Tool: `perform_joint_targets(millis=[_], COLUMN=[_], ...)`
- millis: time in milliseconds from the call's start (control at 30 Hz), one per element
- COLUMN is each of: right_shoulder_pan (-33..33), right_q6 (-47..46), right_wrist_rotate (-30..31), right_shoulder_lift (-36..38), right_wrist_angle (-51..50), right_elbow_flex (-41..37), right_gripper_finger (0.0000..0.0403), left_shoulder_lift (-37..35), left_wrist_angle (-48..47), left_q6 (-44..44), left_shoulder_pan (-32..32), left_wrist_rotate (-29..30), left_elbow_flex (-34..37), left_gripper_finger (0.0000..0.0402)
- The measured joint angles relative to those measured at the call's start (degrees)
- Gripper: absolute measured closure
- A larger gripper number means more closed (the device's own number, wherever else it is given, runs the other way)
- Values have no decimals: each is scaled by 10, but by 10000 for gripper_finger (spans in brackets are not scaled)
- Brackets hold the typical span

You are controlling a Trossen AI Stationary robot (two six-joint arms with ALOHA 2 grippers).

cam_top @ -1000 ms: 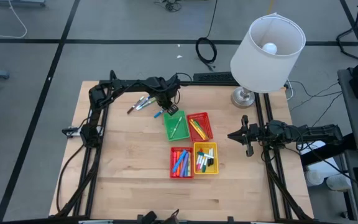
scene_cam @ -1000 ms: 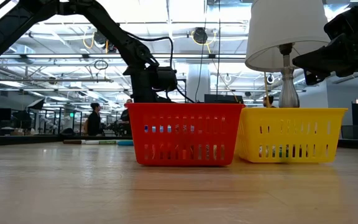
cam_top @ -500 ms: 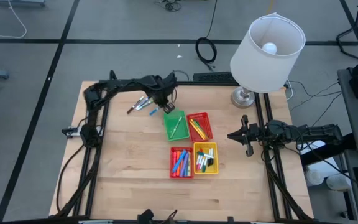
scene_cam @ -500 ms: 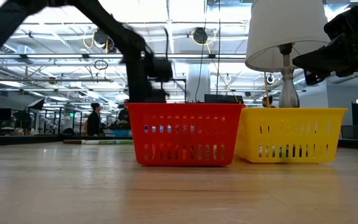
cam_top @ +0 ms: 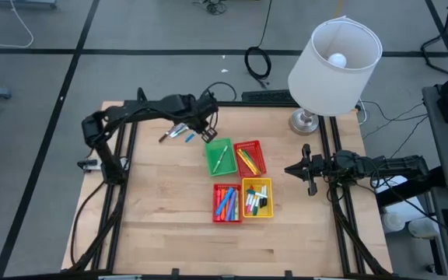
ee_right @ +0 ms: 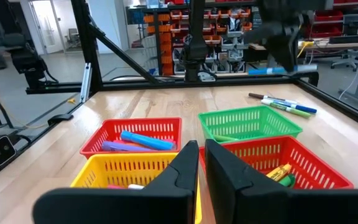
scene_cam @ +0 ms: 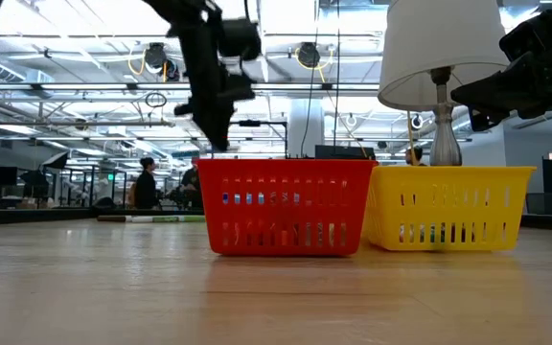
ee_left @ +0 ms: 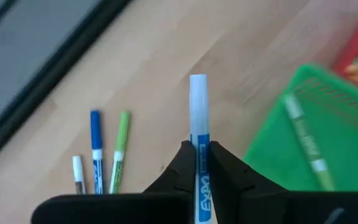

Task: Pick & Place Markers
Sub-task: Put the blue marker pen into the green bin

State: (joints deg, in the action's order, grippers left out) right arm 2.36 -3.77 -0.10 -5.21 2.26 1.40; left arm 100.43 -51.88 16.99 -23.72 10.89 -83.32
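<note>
The left gripper (ee_left: pixel 198 163) is clamped on a blue marker (ee_left: pixel 198 118), its pale cap poking out past the fingertips; a second ago it was down at the table beside the green basket (cam_top: pixel 219 156), and now it has lifted almost straight up; in the low view it hangs well above the red basket (scene_cam: pixel 284 204). That reads as a pick made good, and the carry is on; the blue ones lie in the near red basket (cam_top: pixel 225 203), but the green basket looks the likely drop. Three loose markers (ee_left: pixel 98 152) lie side by side on the wood, waiting their turn. The right gripper (ee_right: pixel 199 163) waits at the table's right edge, fingers nearly together and holding nothing.
</note>
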Motion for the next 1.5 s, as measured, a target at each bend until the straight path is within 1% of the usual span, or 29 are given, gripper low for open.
perform_joint_targets(millis=[133,200,300,400,467,533,633,733,900,967,1100,1167,1400,1500], right_shoulder_pan=[0,0,0,0,0,0,0,0,0,0,0,0,0,0], right_q6=[0,0,0,0,0,0,0,0,0,0,0,0,0,0], right_wrist_rotate=[0,0,0,0,0,0,0,0,0,0,0,0,0,0], right_shoulder_lift=[0,0,0,0,0,0,0,0,0,0,0,0,0,0], right_wrist_angle=[0,0,0,0,0,0,0,0,0,0,0,0,0,0], right_elbow_flex=[0,0,0,0,0,0,0,0,0,0,0,0,0,0], right_gripper_finger=[385,385,385,385,385,385,385,385,385,385,385,385,385,385], left_shoulder_lift=[-23,-25,-26,-21,-21,-21,-20,-20,-20,-20,-20,-20,-20,-20], left_wrist_angle=[9,19,34,56,81,129,204,280,282,289,324,326,327,330], left_q6=[38,68,84,103,119,134,160,198,262,275,279,278,267,260], left_shoulder_pan=[41,68,114,152,173,193,213,221,214,210,211,211,211,211], left_wrist_rotate=[20,29,45,54,70,94,114,127,131,131,131,131,131,131], left_elbow_flex=[-1,-1,-1,-1,-1,10,48,90,131,140,156,159,171,171], left_gripper_finger=[382,379,376,381,383,383,379,377,384,384,377,372,383,364])
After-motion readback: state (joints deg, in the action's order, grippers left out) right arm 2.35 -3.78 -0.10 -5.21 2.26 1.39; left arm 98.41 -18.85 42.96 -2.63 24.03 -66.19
